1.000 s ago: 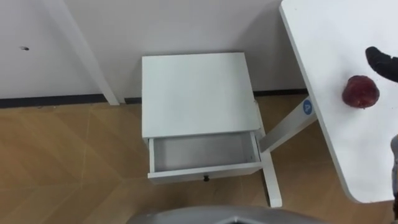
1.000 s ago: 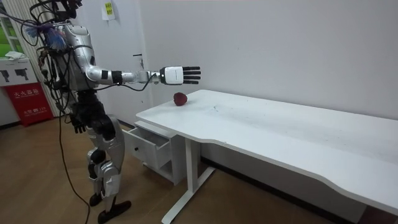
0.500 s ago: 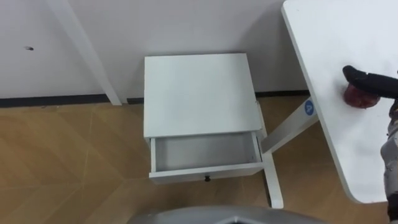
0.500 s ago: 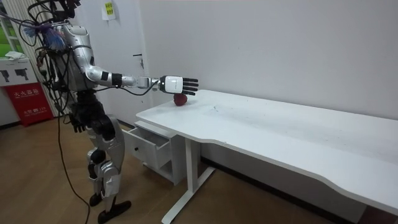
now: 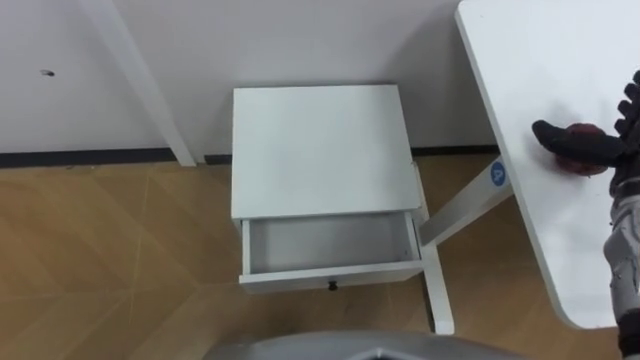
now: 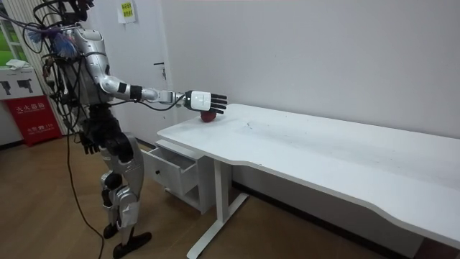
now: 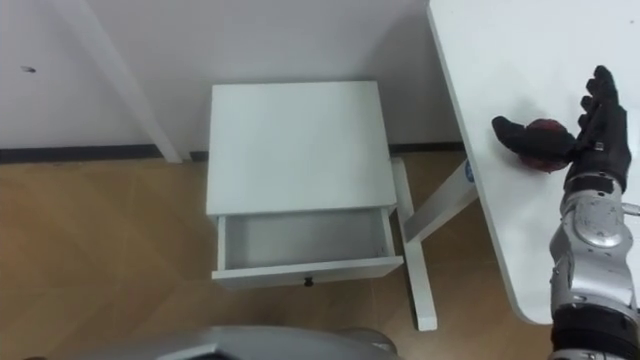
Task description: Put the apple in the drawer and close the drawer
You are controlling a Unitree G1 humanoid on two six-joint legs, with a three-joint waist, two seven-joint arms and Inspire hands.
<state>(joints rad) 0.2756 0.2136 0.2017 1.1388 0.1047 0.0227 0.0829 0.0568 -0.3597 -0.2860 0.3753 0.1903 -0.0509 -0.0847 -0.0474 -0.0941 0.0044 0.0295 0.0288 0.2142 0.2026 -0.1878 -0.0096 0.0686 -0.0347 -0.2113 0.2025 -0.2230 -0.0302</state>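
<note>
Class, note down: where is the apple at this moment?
The apple lies on the white table at the robot's right, under its right hand, right of the open drawer.

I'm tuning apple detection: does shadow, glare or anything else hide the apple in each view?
Right eye view: the right hand covers much of the apple, no glare on the desk. Left eye view: the same. Room view: its red shows beneath the hand.

The right arm reaches straight out. Its right hand [image 7: 592, 140] is flat, fingers [image 7: 602, 95] straight. The left hand [image 6: 88, 146] hangs low.
</note>
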